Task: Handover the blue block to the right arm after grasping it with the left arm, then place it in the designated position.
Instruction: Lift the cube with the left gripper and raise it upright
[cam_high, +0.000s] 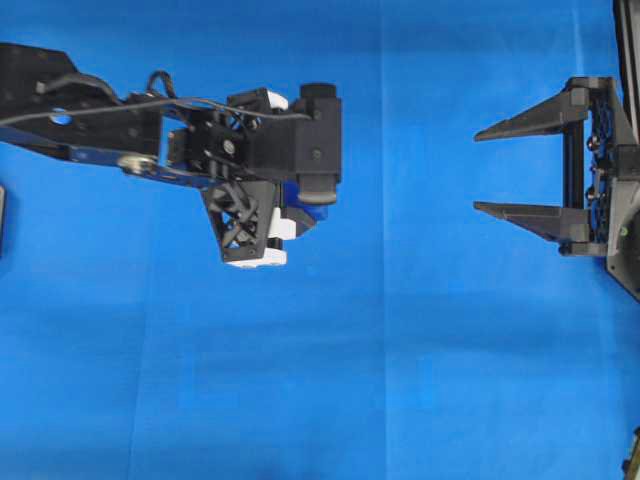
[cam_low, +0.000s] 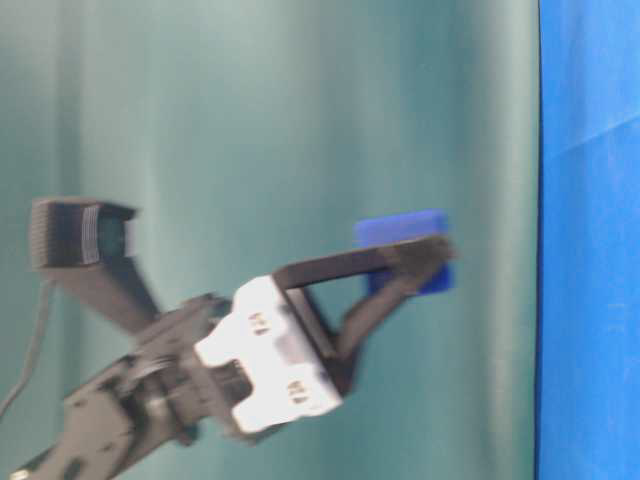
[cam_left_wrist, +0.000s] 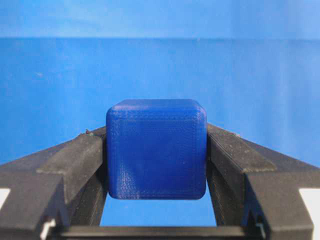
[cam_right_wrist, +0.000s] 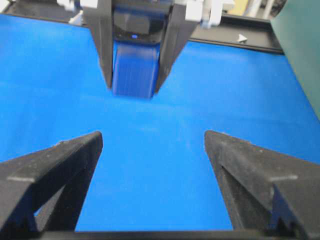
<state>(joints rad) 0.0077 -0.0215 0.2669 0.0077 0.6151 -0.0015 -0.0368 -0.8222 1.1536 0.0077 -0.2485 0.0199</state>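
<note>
The blue block (cam_left_wrist: 156, 149), a small dark-blue cube with rounded edges, sits pinched between the two black fingers (cam_left_wrist: 75, 160) of my left gripper (cam_left_wrist: 156, 150). From table level the block (cam_low: 405, 255) hangs at the fingertips of the left gripper (cam_low: 415, 262), clear of the cloth. From overhead the left gripper (cam_high: 295, 200) covers most of the block (cam_high: 300, 197). My right gripper (cam_high: 478, 171) stands well to the right, jaws wide and empty, tips pointing at the left arm. In the right wrist view the block (cam_right_wrist: 132, 75) hangs ahead of the right gripper (cam_right_wrist: 152, 135).
A blue cloth (cam_high: 400, 380) covers the whole table. A green backdrop (cam_low: 300, 120) stands behind it. A black rail (cam_right_wrist: 240, 37) runs along the table's far edge in the right wrist view. A dark object (cam_high: 2, 220) shows at the overhead view's left edge.
</note>
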